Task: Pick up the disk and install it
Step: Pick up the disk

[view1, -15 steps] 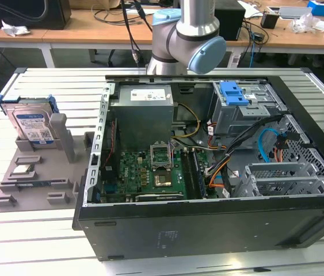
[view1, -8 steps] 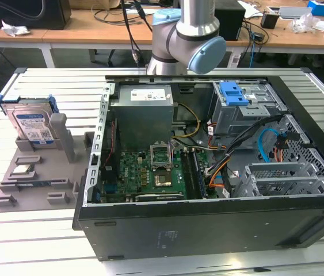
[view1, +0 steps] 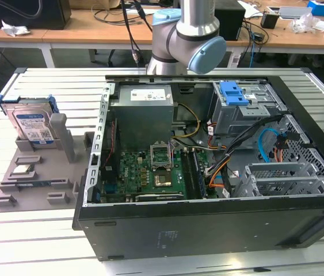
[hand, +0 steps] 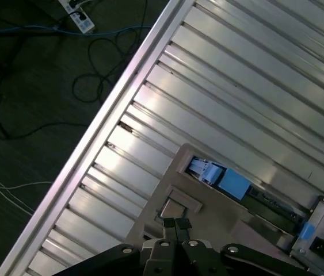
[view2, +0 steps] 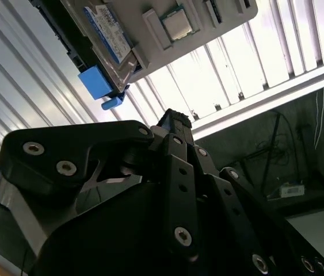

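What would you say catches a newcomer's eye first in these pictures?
The open black case lies on the exterior view's right, its green motherboard exposed. On that view's left, the disk stands upright in a grey tray, with a chip lying flat on the same tray.

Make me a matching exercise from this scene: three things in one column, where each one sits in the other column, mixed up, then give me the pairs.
Things:
1. disk
2. processor chip
3. blue clip

Places:
A. on the drive cage inside the open computer case
B. standing on edge in the grey tray
C. lying flat on the grey tray

Pairs: 1-B, 2-C, 3-A
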Robot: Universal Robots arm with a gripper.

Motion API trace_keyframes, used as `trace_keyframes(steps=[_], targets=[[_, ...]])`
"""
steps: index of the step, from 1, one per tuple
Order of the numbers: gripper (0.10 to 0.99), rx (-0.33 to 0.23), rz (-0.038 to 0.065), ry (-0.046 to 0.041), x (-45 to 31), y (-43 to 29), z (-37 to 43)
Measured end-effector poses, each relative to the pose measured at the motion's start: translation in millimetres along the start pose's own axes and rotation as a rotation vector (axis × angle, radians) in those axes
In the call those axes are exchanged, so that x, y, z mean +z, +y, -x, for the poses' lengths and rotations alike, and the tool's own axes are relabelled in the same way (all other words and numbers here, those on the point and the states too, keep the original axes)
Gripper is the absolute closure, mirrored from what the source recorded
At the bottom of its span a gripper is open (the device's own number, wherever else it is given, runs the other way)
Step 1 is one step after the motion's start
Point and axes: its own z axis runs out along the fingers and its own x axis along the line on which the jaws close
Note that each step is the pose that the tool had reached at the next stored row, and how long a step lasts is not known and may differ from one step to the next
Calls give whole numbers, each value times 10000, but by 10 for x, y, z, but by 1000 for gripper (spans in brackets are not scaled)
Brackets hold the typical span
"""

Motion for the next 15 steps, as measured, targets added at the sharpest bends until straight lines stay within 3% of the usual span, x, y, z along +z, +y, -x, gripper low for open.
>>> trace_keyframes(steps=[15], targets=[[980,-1738,41,60,0,0,0]])
